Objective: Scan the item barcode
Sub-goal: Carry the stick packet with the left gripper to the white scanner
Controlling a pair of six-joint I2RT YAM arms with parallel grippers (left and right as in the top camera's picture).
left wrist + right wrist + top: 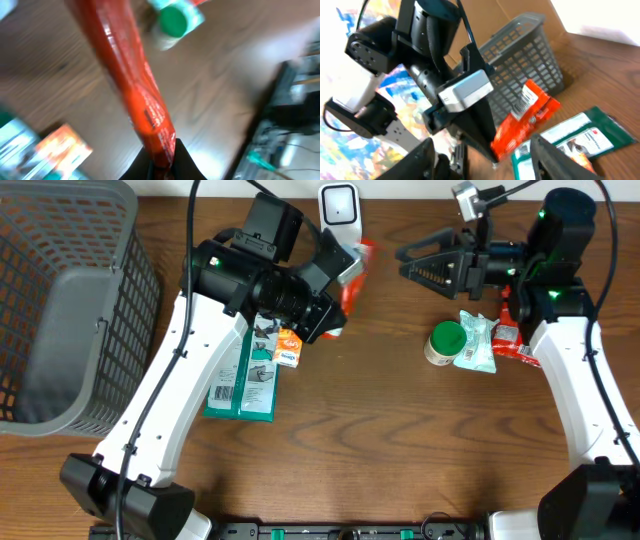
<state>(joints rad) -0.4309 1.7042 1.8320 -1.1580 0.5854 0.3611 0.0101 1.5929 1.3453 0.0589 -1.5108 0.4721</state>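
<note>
From above, the left gripper is closed tight on the lower end of a long red plastic packet. It holds the packet up above the wooden table, just below the white barcode scanner at the back edge. The right gripper stands open with nothing in it, near the packet but apart from it. There is free table in front. A grey mesh basket closes the left side, and a green-lidded jar lies to the right.

In the left wrist view, the packet rises out of the closed fingers. It looks thin, shiny and creased, so I judge it light, soft and a little slippery. A pinch on a flat sealed end seems best, because the middle would bend.

In the right wrist view, the spread fingers frame the packet, and its barcode label faces this side. I think any turn toward the scanner must stay clear of the basket and of the flat green boxes below.
</note>
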